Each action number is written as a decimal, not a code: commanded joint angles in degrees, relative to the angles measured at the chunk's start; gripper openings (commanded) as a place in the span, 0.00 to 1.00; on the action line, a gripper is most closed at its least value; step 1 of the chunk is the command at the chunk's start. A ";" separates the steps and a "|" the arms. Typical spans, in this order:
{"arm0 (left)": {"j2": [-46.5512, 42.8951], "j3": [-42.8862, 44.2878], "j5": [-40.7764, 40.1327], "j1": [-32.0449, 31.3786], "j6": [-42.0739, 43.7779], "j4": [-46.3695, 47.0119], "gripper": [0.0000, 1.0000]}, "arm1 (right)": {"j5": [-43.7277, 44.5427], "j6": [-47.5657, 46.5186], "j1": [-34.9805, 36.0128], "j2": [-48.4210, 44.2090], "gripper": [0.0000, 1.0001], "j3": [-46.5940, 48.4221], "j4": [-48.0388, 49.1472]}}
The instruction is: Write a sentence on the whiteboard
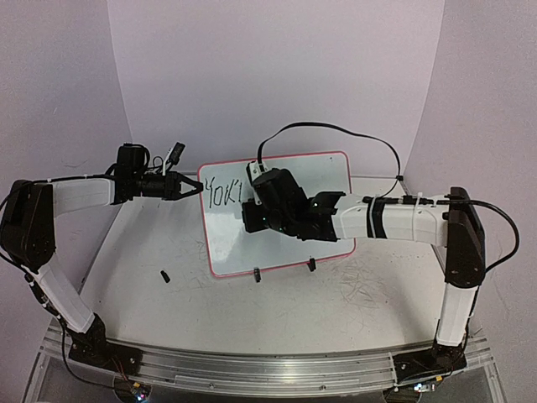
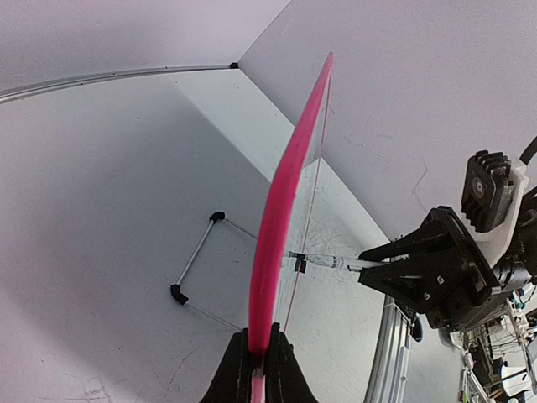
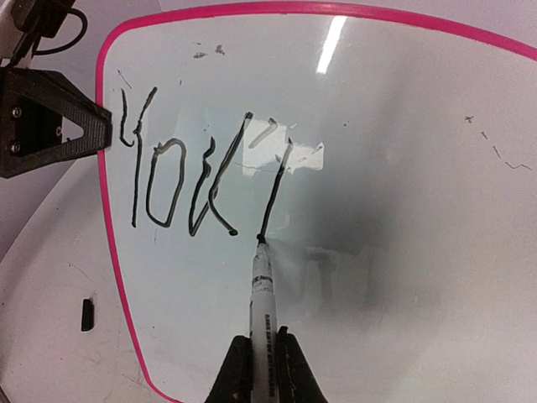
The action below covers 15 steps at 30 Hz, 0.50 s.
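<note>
The whiteboard stands upright on the table, white with a pink rim. My left gripper is shut on its left edge, the jaws pinching the rim. My right gripper is shut on a white marker, held between its jaws. The marker's black tip touches the board at the bottom of a slanted stroke. The sentence reads "You'" plus that one stroke, in black at the board's upper left. The left wrist view shows the marker meeting the board's face.
A small black marker cap lies on the table left of the board. Black clip feet hold the board's lower edge, and a wire stand props it from behind. Faint scribbles mark the tabletop at front right.
</note>
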 commanded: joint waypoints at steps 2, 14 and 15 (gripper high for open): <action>-1.91 1.62 1.60 -0.94 -0.01 -0.20 0.00 | 2.28 -0.09 -0.57 0.10 0.00 2.54 -2.00; -1.47 1.70 1.75 -1.02 -0.01 -0.20 0.00 | 3.68 -0.83 -1.55 1.34 0.00 5.12 -1.56; -1.44 1.66 1.76 -0.99 -0.01 -0.20 0.00 | 3.58 -0.92 -1.66 1.55 0.00 5.39 -1.51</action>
